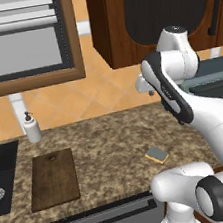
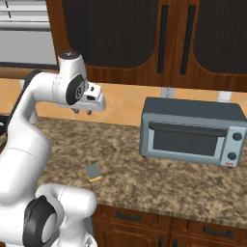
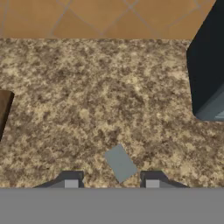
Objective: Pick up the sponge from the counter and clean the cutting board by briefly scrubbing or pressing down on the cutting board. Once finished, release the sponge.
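The sponge (image 1: 157, 154) lies flat on the counter (image 1: 112, 133) near its front edge, grey-blue side up over a yellow layer. It is also in the right base view, sponge (image 2: 93, 171), and low in the hand view, sponge (image 3: 119, 162). The dark brown cutting board (image 1: 54, 178) lies to the left of it, a small hole near its far short edge; one corner of the cutting board (image 3: 3, 109) shows in the hand view. My gripper (image 2: 82, 112) hangs open high above the counter, behind the sponge. The fingertips (image 3: 71, 180) stand wide apart with nothing between them.
A grey toaster oven (image 2: 190, 131) stands on the counter to the right. At the far left are a black sink basin (image 1: 2, 175) and a white soap dispenser (image 1: 32, 128). Dark wooden cabinets (image 2: 144, 38) hang above the tiled wall.
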Available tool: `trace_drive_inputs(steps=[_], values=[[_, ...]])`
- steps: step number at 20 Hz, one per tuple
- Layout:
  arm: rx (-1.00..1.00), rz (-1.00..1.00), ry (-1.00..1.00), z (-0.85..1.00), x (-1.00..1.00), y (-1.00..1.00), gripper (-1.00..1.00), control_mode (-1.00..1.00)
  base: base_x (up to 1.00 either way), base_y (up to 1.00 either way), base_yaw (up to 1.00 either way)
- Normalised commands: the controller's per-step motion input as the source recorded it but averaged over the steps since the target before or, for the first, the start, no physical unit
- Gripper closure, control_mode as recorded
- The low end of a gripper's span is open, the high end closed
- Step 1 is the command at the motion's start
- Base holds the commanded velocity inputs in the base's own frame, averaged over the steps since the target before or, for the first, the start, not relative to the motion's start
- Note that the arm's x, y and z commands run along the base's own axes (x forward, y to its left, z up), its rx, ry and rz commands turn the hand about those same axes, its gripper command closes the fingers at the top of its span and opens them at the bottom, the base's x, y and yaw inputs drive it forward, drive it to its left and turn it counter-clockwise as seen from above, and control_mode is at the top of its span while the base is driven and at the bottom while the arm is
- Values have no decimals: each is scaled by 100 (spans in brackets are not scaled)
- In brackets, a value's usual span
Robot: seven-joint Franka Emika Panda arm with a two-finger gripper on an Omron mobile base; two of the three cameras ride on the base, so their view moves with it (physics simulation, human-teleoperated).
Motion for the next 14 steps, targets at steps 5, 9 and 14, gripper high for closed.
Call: trace_drive_inputs(steps=[5, 9, 14], values=[[-2, 3, 0, -7, -7, 6, -100, -100, 0, 0, 0], [-8, 71, 8, -63, -32, 0, -100, -100, 0, 0, 0], [7, 43, 10, -70, -14, 1, -100, -100, 0, 0, 0]])
